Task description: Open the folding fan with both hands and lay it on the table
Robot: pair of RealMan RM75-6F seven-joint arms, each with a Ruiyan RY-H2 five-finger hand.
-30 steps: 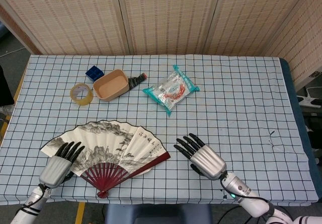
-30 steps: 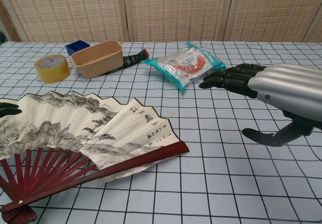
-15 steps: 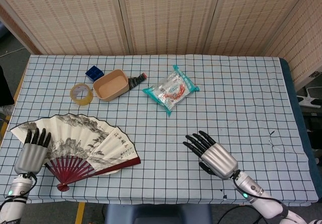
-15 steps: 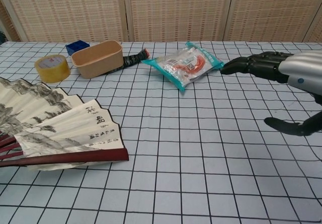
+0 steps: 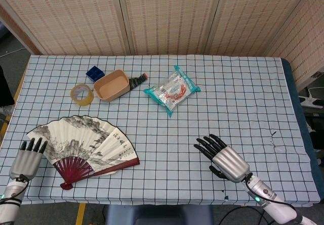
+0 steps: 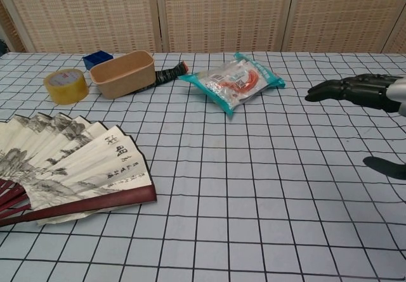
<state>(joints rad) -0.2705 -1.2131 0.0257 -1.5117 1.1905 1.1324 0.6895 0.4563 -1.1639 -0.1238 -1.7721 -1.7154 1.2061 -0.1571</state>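
Observation:
The folding fan [image 5: 86,144] lies spread open on the checked tablecloth at the front left, its ink landscape face up and dark red ribs meeting near the front edge. The chest view shows the fan [image 6: 70,168] flat at the left. My left hand [image 5: 25,160] is open, at the fan's left edge with its fingertips over it, fingers straight. My right hand [image 5: 228,160] is open at the front right, far from the fan, holding nothing. In the chest view only the right hand's dark fingers, thumb and a bit of its silver palm show at the right edge; the left hand is out of that view.
Behind the fan stand a yellow tape roll [image 5: 82,94], a tan bowl [image 5: 112,85], a blue box [image 5: 94,73] and a dark closed fan-like stick [image 5: 136,81]. A teal snack packet [image 5: 171,90] lies mid-table. A woven screen closes the back.
The fan slid left across the table with my left hand. My left hand has drawn back left. My right hand retreated toward the front right.

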